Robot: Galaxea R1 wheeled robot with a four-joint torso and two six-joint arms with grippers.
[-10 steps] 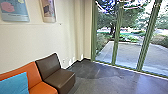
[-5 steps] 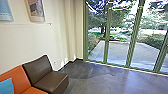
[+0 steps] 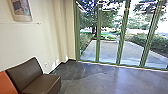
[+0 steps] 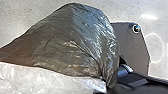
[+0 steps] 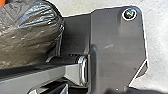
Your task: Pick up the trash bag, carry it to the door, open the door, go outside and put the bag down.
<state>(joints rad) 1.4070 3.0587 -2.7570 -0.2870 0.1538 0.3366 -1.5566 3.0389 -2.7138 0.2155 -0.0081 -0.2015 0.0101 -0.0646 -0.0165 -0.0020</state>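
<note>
Trash bag [image 4: 72,42], dark and bulky, is close by the robot's base plate [image 4: 130,47] in the L wrist view, and the R wrist view has it next to the plate too. Pale plastic [image 4: 37,80] borders it; can't tell if that's part of the bag or a separate thing. Pickup is prob. done, w/ the bag riding along, tho what grips it is unclear: can't tell if the L gripper or R gripper is open, closed or clamped on it.

Carry is prob. step 2 of 5 and the job in hand. Robot is indoors on the grey floor [image 3: 97,80], w/ the brown chair [image 3: 37,80] and orange seat [image 3: 7,83] by the wall [image 3: 45,42]. Tall glass panels [image 3: 108,51] in green frames [image 3: 122,37] stand ahead, and thru them the paved yard [image 3: 133,53] and a tree [image 3: 93,25] show.

No handle or gap is clear, so can't say which panel, if any, is the door. Left to do, as far as I can judge: finish the carry, get the door open, go outside, put the bag down.
</note>
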